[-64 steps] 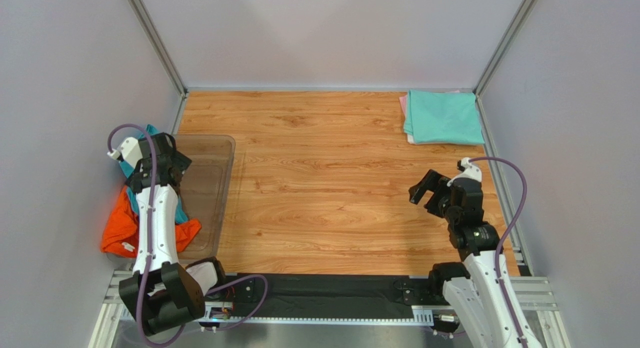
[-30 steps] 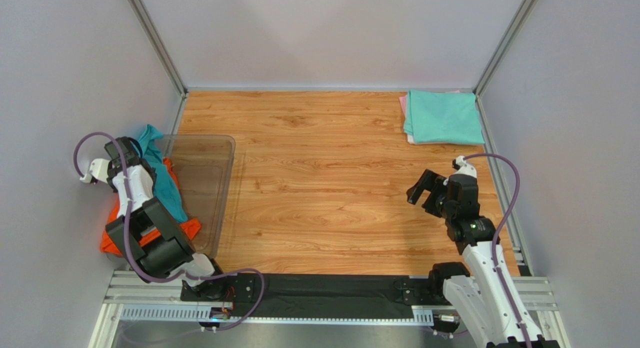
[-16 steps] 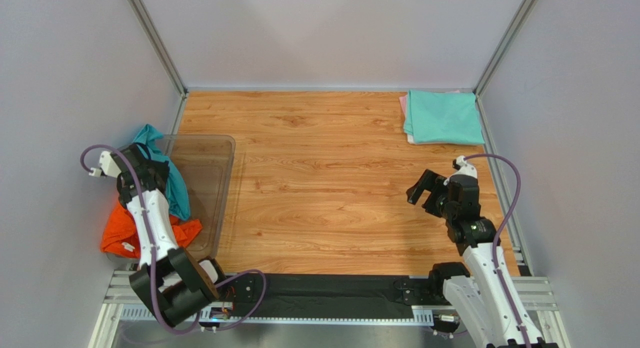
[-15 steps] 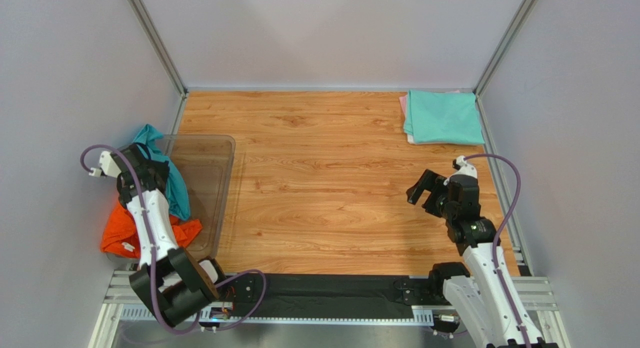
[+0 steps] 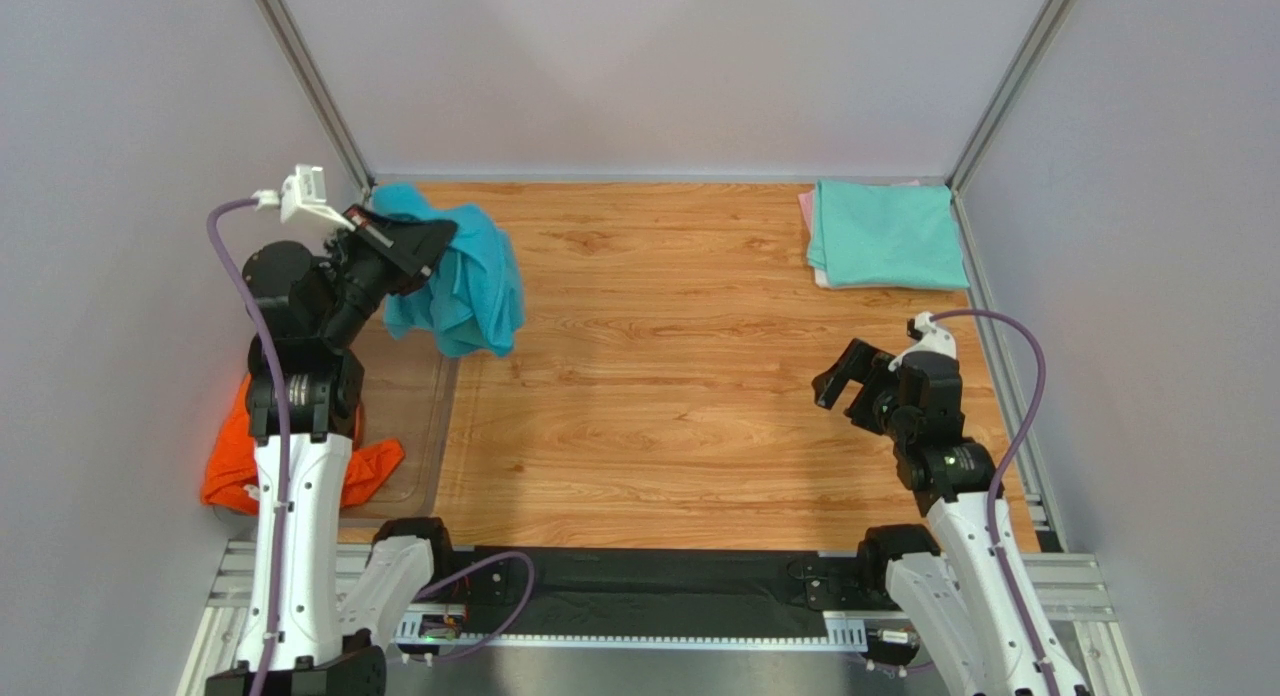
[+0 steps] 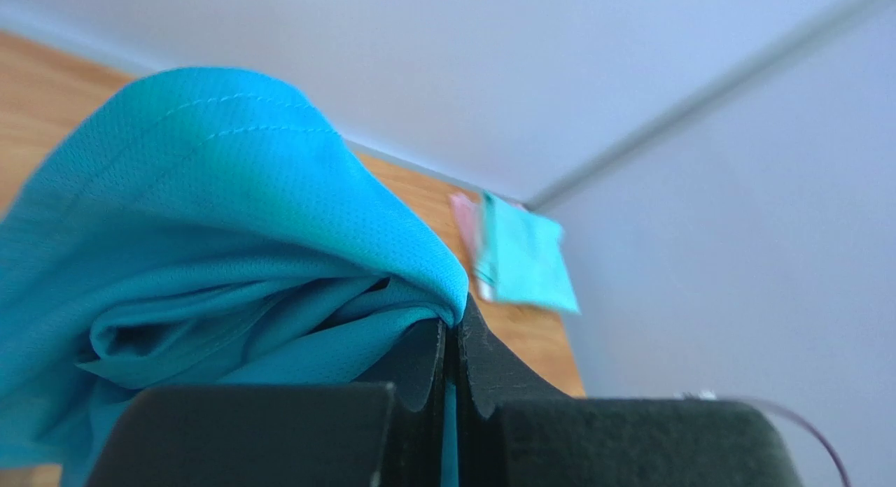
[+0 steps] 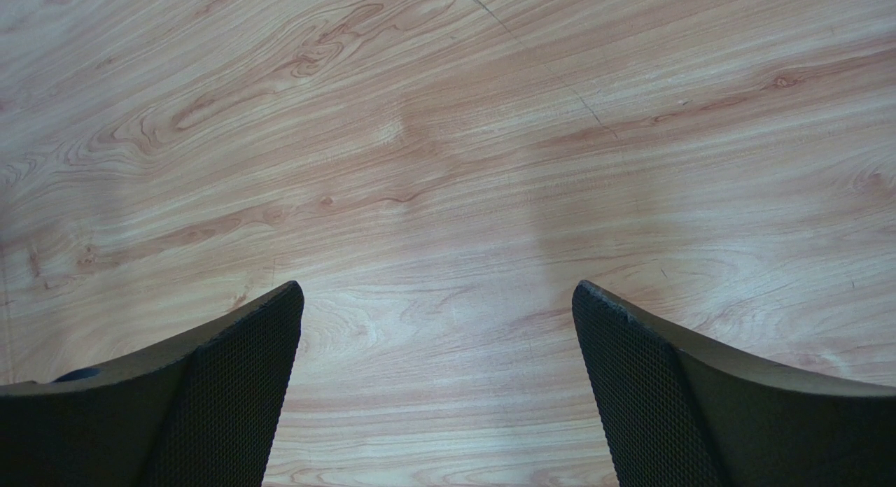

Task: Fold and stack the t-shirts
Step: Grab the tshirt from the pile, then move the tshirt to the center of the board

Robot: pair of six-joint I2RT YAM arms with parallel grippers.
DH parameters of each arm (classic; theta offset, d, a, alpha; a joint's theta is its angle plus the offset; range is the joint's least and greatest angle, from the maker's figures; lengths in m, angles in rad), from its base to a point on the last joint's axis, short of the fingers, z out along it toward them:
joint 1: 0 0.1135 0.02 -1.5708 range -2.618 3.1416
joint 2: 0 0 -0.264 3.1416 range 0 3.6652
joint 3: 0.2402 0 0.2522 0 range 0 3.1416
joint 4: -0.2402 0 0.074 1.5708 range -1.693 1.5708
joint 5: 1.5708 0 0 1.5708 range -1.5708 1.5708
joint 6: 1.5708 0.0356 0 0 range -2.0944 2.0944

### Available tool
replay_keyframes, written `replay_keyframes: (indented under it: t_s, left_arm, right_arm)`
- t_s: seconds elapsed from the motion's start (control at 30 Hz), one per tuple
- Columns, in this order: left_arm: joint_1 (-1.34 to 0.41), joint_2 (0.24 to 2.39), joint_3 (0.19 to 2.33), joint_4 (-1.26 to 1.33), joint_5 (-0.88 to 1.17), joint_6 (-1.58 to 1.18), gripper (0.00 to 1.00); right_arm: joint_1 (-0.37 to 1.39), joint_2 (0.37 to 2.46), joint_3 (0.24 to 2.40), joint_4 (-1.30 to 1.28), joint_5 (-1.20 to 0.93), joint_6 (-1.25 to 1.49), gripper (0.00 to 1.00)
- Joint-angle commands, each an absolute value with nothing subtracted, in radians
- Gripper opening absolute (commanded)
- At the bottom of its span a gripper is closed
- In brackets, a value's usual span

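Where left jaws close, teal-blue t-shirt [image 5: 469, 284] pinched

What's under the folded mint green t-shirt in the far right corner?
A pale pink t-shirt: only a thin strip shows along the left edge of the mint green t-shirt. The rest is covered, so its fold cannot be checked.
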State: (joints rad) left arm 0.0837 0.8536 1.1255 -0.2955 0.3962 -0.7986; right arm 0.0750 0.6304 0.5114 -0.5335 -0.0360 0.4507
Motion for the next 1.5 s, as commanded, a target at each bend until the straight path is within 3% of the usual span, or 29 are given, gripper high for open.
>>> replay_keyframes:
  t_s: [0.0, 0.33, 0.43, 0.5, 0.53, 0.57, 0.6, 0.67, 0.87, 0.93, 1.23, 1.47]
  left_arm:
    - [-0.086, 0.925, 1.213, -0.275, 0.63, -0.738, 0.0]
    - [-0.532, 1.219, 1.374, -0.348, 0.816, -0.545, 0.01]
    - [-0.564, 1.288, 1.272, -0.364, 0.833, -0.54, 0.02]
    - [-0.565, 1.31, 1.144, -0.345, 0.804, -0.549, 0.08]
    - [-0.565, 1.312, 1.099, -0.31, 0.792, -0.56, 0.14]
    - [-0.565, 1.299, 1.054, -0.286, 0.754, -0.571, 0.36]
    - [-0.565, 1.29, 0.981, -0.27, 0.732, -0.574, 0.52]
    - [-0.565, 1.258, 0.945, -0.322, 0.665, -0.543, 0.74]
    - [-0.565, 1.094, 0.841, -0.505, 0.416, -0.505, 0.93]
    - [-0.565, 1.051, 0.76, -0.499, 0.422, -0.55, 1.0]
    - [-0.584, 0.847, 0.404, -0.378, 0.483, -0.748, 1.0]
    - [-0.643, 0.877, 0.338, -0.244, 0.488, -0.815, 1.0]
  right_arm:
    - [0.071, 0.611, 0.532, -0.492, -0.041, 0.443, 1.0]
    - [0.071, 0.589, 0.528, -0.497, -0.034, 0.445, 1.0]
    - [0.071, 0.588, 0.528, -0.497, -0.023, 0.445, 1.0]
    - [0.071, 0.591, 0.528, -0.499, -0.017, 0.445, 1.0]
    - [0.071, 0.594, 0.529, -0.499, -0.018, 0.446, 1.0]
    - [0.071, 0.597, 0.528, -0.497, -0.02, 0.446, 1.0]
    - [0.071, 0.6, 0.529, -0.499, -0.021, 0.446, 1.0]
    - [0.069, 0.617, 0.532, -0.499, -0.023, 0.442, 1.0]
    - [0.071, 0.635, 0.534, -0.499, -0.025, 0.442, 1.0]
    - [0.071, 0.638, 0.534, -0.499, -0.022, 0.44, 1.0]
    - [0.071, 0.65, 0.528, -0.492, -0.035, 0.443, 1.0]
    - [0.069, 0.655, 0.523, -0.488, -0.051, 0.445, 1.0]
